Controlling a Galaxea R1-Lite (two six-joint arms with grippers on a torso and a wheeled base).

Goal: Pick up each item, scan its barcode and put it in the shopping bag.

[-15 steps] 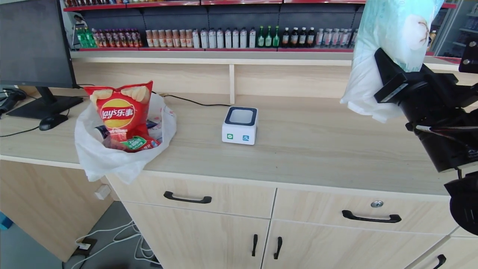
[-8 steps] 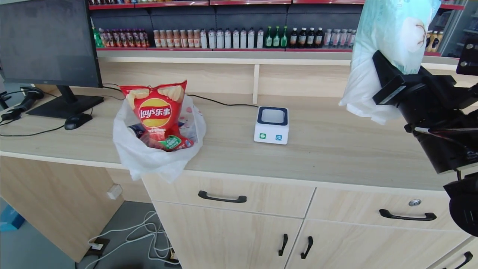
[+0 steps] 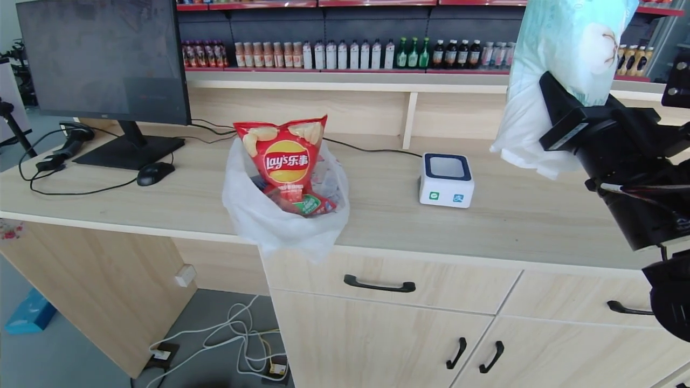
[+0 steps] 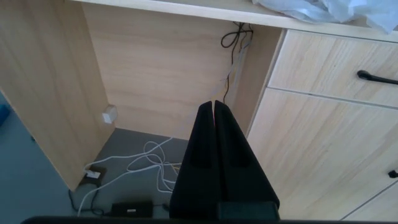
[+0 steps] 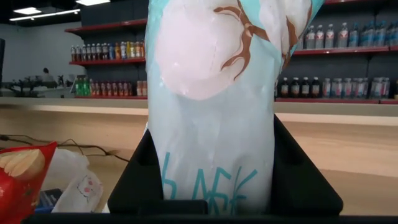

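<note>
My right gripper (image 3: 558,105) is shut on a soft pale-teal and white package (image 3: 566,54), held upright high above the right end of the wooden counter (image 3: 517,215). In the right wrist view the package (image 5: 211,106) stands between the black fingers (image 5: 134,180). The white scanner box (image 3: 446,179) sits on the counter left of and below that gripper. Further left is the white shopping bag (image 3: 280,221) with a red chips bag (image 3: 283,159) sticking out of it. My left gripper (image 4: 214,109) is shut and empty, low in front of the cabinet.
A monitor (image 3: 102,59), mouse (image 3: 154,173) and handheld scanner (image 3: 67,145) with cables occupy the counter's left end. Shelves of bottles (image 3: 350,54) line the back. Drawers and doors with black handles (image 3: 379,284) face me. Loose cables (image 4: 143,168) lie on the floor.
The camera has moved left along the counter, so the bag and scanner now lie further right in the picture, nearer the right gripper. That gripper still holds the package in the same pose.
</note>
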